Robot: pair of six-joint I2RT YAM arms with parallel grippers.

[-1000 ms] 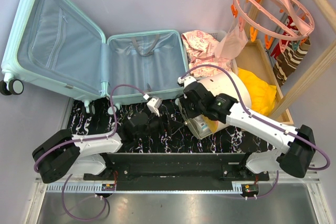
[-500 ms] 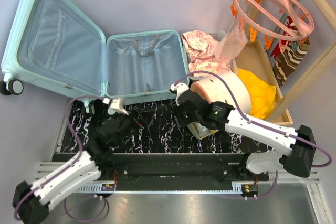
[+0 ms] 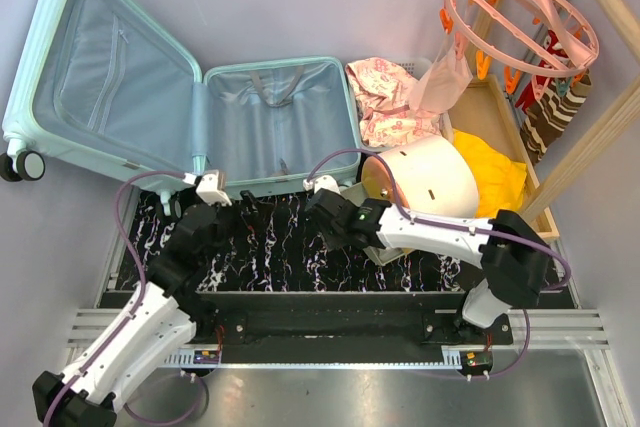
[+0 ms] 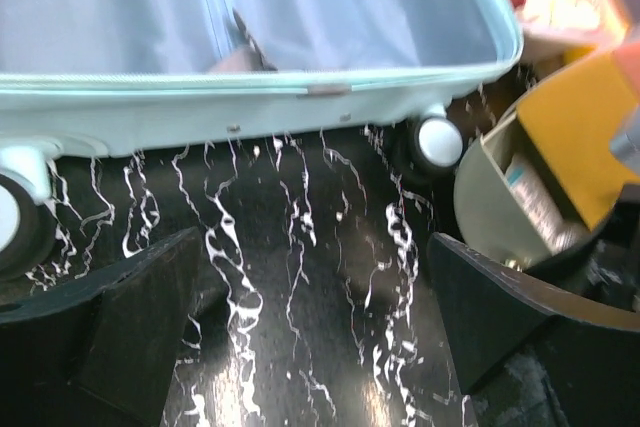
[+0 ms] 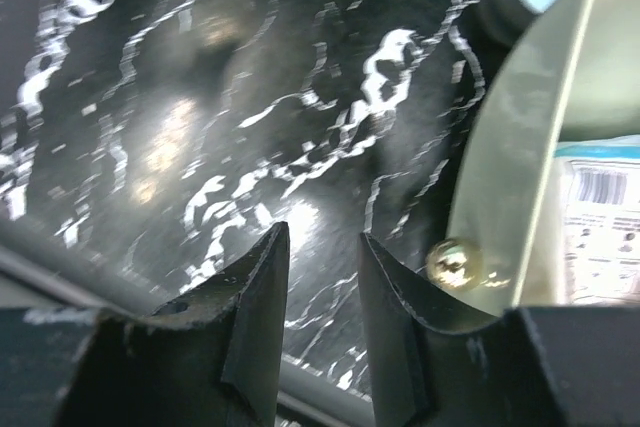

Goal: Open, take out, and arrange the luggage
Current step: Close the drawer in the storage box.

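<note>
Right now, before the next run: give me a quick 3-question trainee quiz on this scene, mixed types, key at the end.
1. True or false: the luggage lies open, lining showing.
2. The left claw is: A) shut on a wheel; B) open over the marbled table; C) inside the luggage.
3. What does the right claw hold?
Key: 1 true; 2 B; 3 nothing.
</note>
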